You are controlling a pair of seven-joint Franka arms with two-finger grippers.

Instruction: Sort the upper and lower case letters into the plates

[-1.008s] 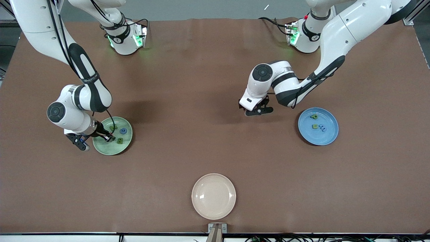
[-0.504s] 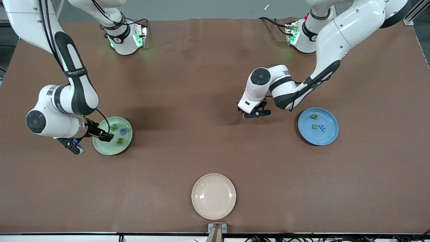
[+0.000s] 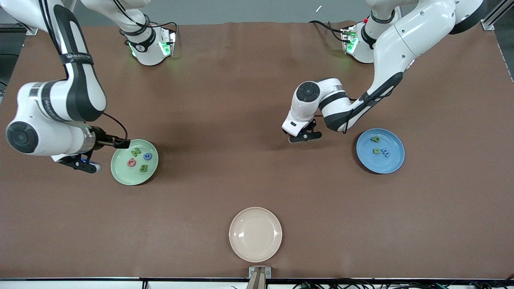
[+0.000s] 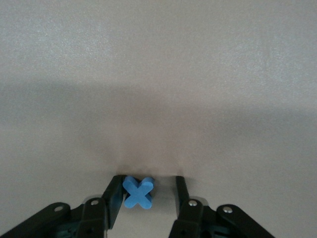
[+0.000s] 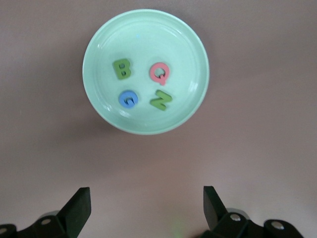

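Note:
The pale mint plate (image 3: 121,173) holds a green N (image 3: 136,152), a blue G (image 3: 147,156), a pink Q (image 3: 131,162) and a green B (image 3: 144,168). My right gripper (image 3: 81,163) hangs open and empty over the table beside this plate, toward the right arm's end. The sky blue plate (image 3: 387,163) carries a green p-like letter (image 3: 376,139), a green u (image 3: 376,151) and a blue m (image 3: 385,153). My left gripper (image 3: 304,136) is down at the table's middle. A blue x (image 4: 137,192) lies between its fingers, touching one finger (image 4: 115,196), with a gap to the other.
An empty cream-beige plate (image 3: 255,234) sits near the table's front edge at the middle. Both arm bases stand along the edge of the brown table farthest from the front camera.
My right gripper opened, left the pink Q in the mint plate and drew back up toward its end of the table. The left gripper's fingers narrowed around the blue x.

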